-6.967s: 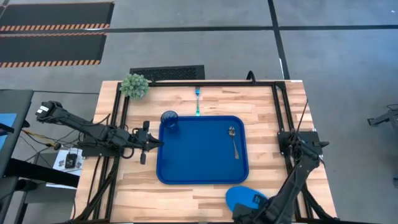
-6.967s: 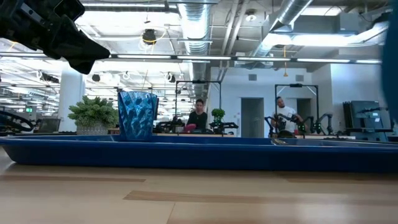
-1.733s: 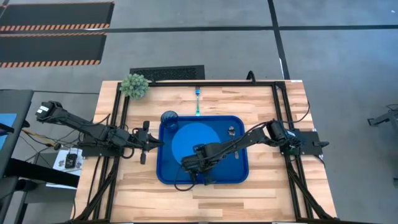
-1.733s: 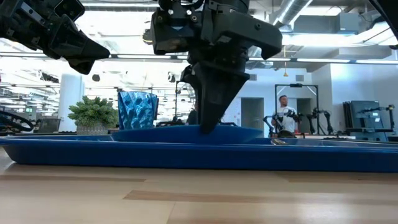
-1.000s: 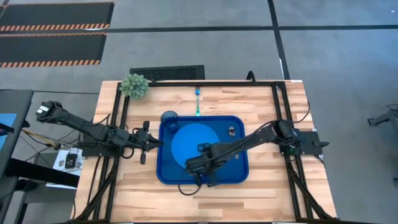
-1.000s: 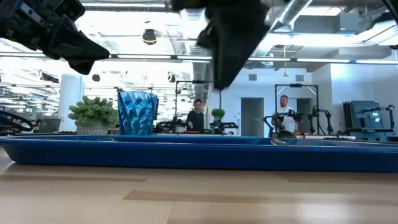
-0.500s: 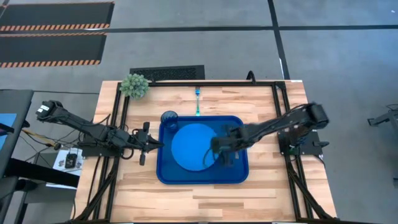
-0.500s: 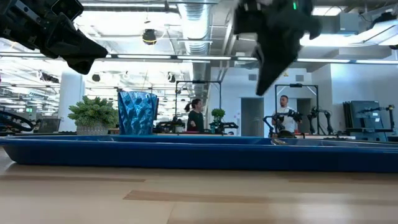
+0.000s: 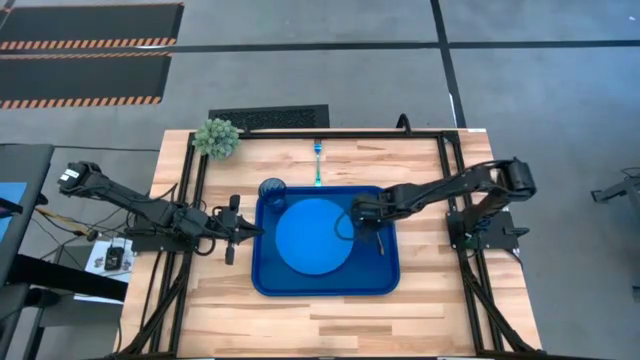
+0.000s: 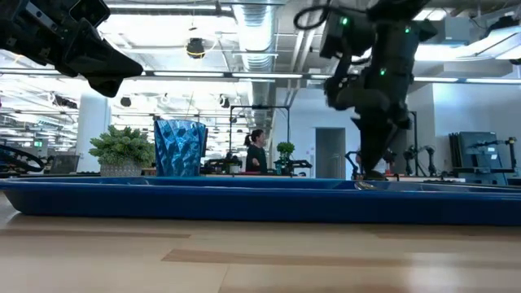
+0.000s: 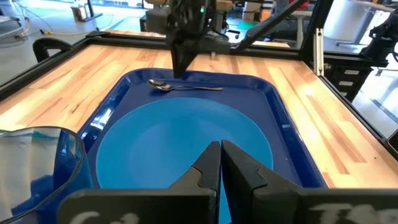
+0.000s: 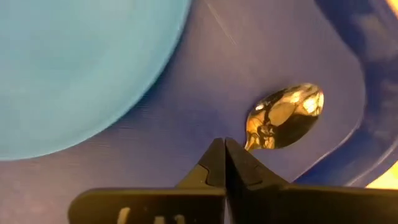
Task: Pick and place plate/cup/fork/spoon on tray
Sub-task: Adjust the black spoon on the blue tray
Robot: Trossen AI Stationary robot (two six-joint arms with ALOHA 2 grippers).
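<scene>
The dark-blue tray lies mid-table. The bright-blue plate lies flat in it, and it also shows in the left wrist view. The cup stands upright in the tray's far left corner. The spoon lies on the tray's floor on its right side, its bowl toward the far edge. The fork lies on the table beyond the tray. My right gripper is shut, pointing down beside the spoon's bowl. My left gripper is shut and empty at the tray's left edge. My right gripper points down from above, its shut fingertips standing at the spoon's neck, just behind the bowl. I cannot tell whether they touch the spoon or the tray floor. The spoon lies flat on the tray.
A small green plant stands at the table's far left corner. Black frame rails run along the left, right and far sides. Bare wood lies along the table's near edge. People show in the room beyond the table.
My right gripper has gone from the table's near edge toward the far edge, setting the plate in the tray on the way, and has come down beside the spoon's bowl. The plate lies flat in the tray and is no longer at the table's near edge.
</scene>
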